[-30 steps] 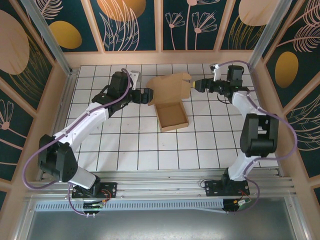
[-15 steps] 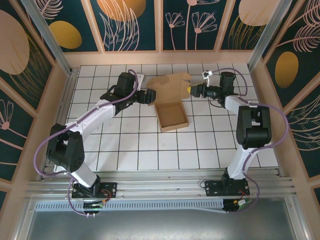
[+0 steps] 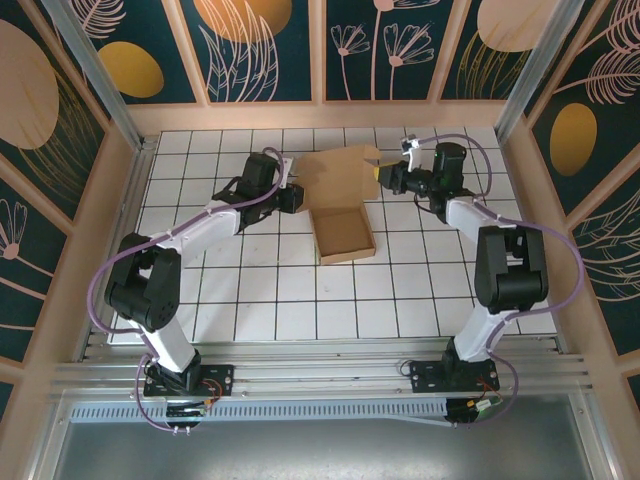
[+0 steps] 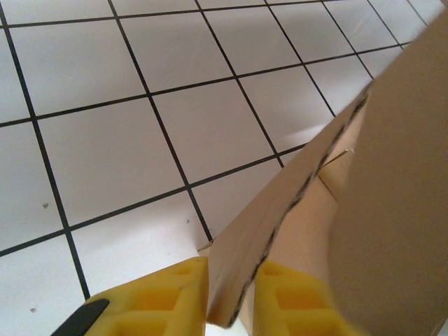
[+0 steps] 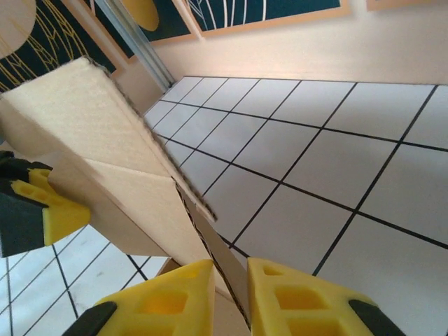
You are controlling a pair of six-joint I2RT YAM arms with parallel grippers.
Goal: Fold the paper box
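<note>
While left gripper (image 4: pixel 231 297) and right gripper (image 5: pixel 231 287) are each closing on the paper box (image 3: pixel 340 172) lid between their fingers (image 4: pixel 168 304), folding seems underway; next, swing it closed together.

Brown box (image 3: pixel 346 236) lying open on the white tiled counter (image 3: pixel 260 290), its rear panel extending toward the far wall. The left claw (image 3: pixel 298 197) meets that panel's left edge and the right claw (image 3: pixel 377 174) its right edge.

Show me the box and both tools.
box (image 3: pixel 345 232), top view, open tray's floor.
left tool (image 4: pixel 234 283), left wrist view, gap between its fingertips.
right tool (image 5: pixel 231 276), right wrist view, gap between its fingertips.
</note>
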